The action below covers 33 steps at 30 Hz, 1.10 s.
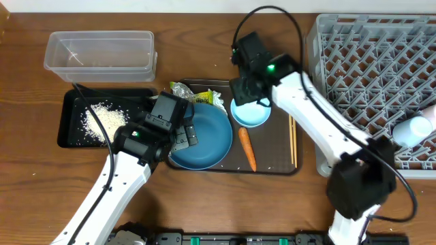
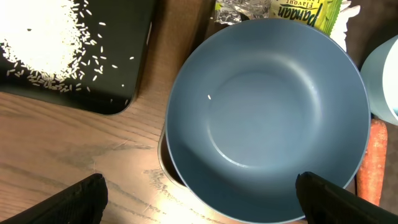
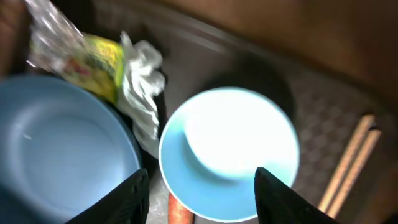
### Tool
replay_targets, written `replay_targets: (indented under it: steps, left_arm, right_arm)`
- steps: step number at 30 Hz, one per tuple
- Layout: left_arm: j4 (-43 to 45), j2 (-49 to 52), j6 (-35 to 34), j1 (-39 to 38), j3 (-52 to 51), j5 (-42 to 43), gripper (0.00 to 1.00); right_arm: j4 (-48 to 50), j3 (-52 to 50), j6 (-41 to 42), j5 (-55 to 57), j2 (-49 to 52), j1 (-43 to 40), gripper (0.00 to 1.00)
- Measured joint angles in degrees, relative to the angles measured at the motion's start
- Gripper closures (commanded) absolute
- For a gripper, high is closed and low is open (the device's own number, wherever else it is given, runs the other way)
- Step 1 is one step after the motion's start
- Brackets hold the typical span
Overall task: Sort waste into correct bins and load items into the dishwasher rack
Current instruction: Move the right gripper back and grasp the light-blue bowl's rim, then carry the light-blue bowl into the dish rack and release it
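Observation:
The dark blue dish (image 1: 208, 139) lies on the brown serving tray and fills the left wrist view (image 2: 267, 118). My left gripper (image 1: 185, 134) hangs open and empty over its left rim (image 2: 199, 199). My right gripper (image 1: 251, 99) is open and empty above the small light blue bowl (image 1: 251, 116), its fingers well above the bowl's near rim (image 3: 202, 193). The rice (image 1: 102, 121) lies in the black tray (image 1: 71, 133). The wrapper (image 1: 197, 94), carrot (image 1: 247, 148) and chopsticks (image 1: 293, 139) lie on the serving tray. The light blue cup (image 1: 412, 129) lies in the grey rack (image 1: 368, 61).
The clear tub (image 1: 99, 53) stands behind the black tray and holds nothing I can see. The brown serving tray (image 1: 272, 167) sits between the black tray and the rack. One rice grain lies on the dish (image 2: 209, 96).

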Motion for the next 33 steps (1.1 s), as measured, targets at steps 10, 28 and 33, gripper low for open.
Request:
replay_targets:
  steps: [10, 28, 33]
  left_arm:
    - [0.00, 0.00, 0.00, 0.00, 0.00, -0.02, 0.00]
    - [0.02, 0.00, 0.00, 0.00, 0.00, -0.02, 0.00]
    - [0.00, 0.00, 0.00, 0.00, 0.00, -0.02, 0.00]
  right_arm:
    - [-0.28, -0.02, 0.17, -1.27, 6.58, 2.73, 0.46]
    - [5.62, -0.07, 6.47, -0.24, 11.67, 3.34, 0.66]
    - [5.73, -0.07, 7.54, 1.46, 11.67, 3.58, 0.81]
